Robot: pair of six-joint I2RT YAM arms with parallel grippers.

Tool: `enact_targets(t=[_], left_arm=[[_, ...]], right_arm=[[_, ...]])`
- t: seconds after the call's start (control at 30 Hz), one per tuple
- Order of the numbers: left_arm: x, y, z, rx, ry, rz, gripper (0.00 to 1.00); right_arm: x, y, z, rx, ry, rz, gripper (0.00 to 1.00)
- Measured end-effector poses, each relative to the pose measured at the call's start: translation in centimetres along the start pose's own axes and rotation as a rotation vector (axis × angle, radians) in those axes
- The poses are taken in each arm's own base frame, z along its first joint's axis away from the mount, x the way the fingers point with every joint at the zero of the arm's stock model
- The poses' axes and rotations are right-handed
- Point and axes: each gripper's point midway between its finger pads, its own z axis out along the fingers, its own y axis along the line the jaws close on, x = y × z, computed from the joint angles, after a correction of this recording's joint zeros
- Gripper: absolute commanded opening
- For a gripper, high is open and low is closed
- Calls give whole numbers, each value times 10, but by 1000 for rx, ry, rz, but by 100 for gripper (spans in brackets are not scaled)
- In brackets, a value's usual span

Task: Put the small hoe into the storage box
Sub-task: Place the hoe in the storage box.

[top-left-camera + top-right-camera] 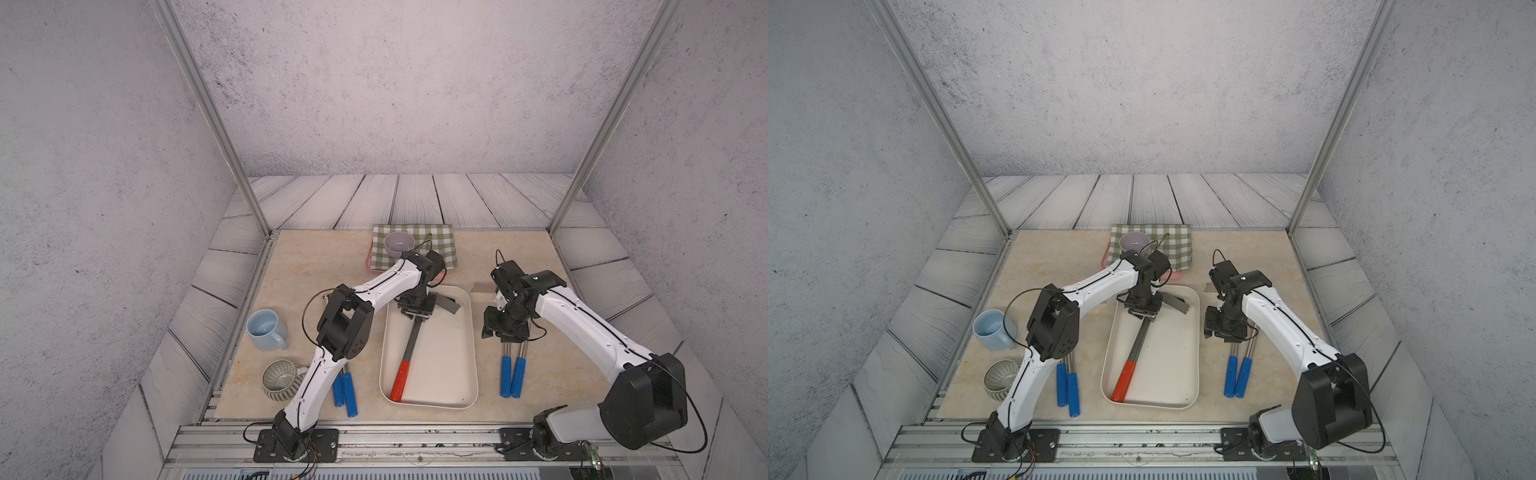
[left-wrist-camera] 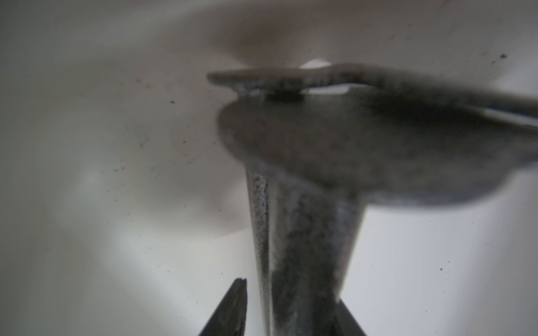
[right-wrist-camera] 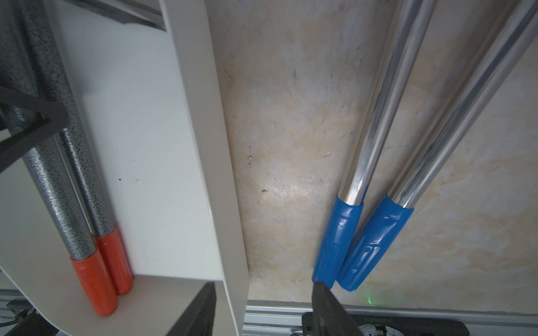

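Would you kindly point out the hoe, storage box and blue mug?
Hoe point(image 1: 402, 380): in a top view, red handle.
Storage box point(image 1: 449, 357): in a top view, bare floor.
Blue mug point(image 1: 266, 341): in a top view, outer wall.

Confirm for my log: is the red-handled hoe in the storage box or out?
In: the red-handled hoe lies on the storage box floor, within its walls.

Two clear lanes
The cream-white shallow plastic storage box has bare floor right of the grey-shafted, red-handled hoe; bare beige tabletop separates it from two blue-handled steel tools.
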Motion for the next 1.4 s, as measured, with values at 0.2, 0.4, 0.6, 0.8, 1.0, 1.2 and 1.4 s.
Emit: enact_targets(t=[0.2,0.4,0.6,0.8,1.0,1.2,1.4], left_arm=[[0,1,-3,-3,-4,-1,48],[-1,0,-14,3,-26,2,51],[-2,-3,-28,16,-55,6,54],[-2,-4,-38,25,-76,8,55],[0,-6,-64,49,-132,18,56],[14,-1,-109,99,-256,23,56],[32,20,-137,115,-356,5,56]], right_arm=[[0,0,0,0,0,0,56],[0,0,0,0,0,0,56],[0,0,0,0,0,0,56],[0,0,0,0,0,0,57],[0,0,0,0,1,0,57],[-3,3,-5,-7,-12,-2,57],[-13,10,-16,-29,-53,-9,57]])
